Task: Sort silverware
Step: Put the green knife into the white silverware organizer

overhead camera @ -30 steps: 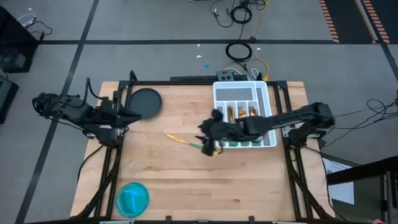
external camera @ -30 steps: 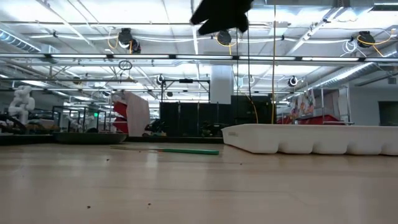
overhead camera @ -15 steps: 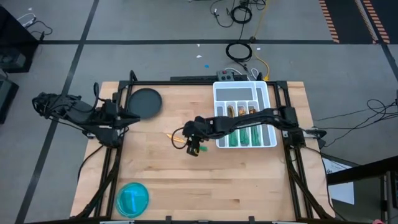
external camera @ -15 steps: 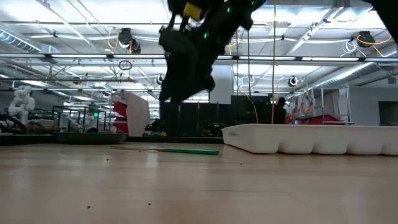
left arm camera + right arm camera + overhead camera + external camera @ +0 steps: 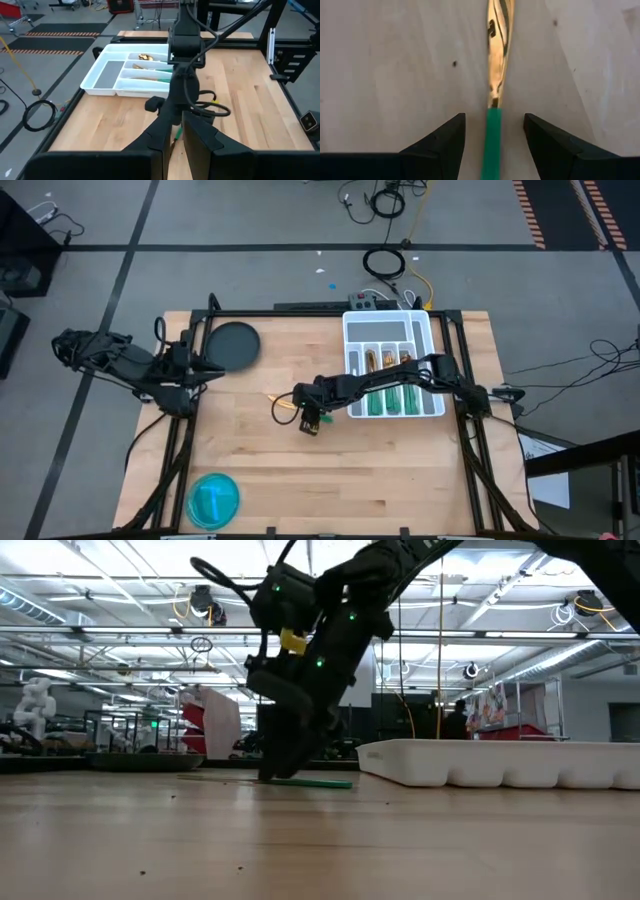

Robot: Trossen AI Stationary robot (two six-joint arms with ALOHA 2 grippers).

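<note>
One piece of silverware [image 5: 498,45], gold head and green handle [image 5: 493,142], lies flat on the wooden table left of the white tray [image 5: 347,370]. My right gripper [image 5: 494,120] is low over it, open, with one finger on each side of the handle just behind the head and touching nothing. The low view shows that gripper [image 5: 285,768] down at the green handle [image 5: 325,782]. More silverware [image 5: 392,398] lies in the tray's slots. My left gripper [image 5: 214,368] waits at the table's left edge, a narrow gap between its fingers, holding nothing.
A black round plate [image 5: 232,343] sits at the far left of the table. A blue round dish [image 5: 214,499] is at the near left corner. The tray [image 5: 500,765] stands close to the right of the working spot. Bare wood lies in the near middle.
My right gripper has swung from the tray's near left corner toward the table's left and come down, tipping steeply downward. It now stands low over the lone piece on the table. Its fingers have stayed apart. The piece has not moved.
</note>
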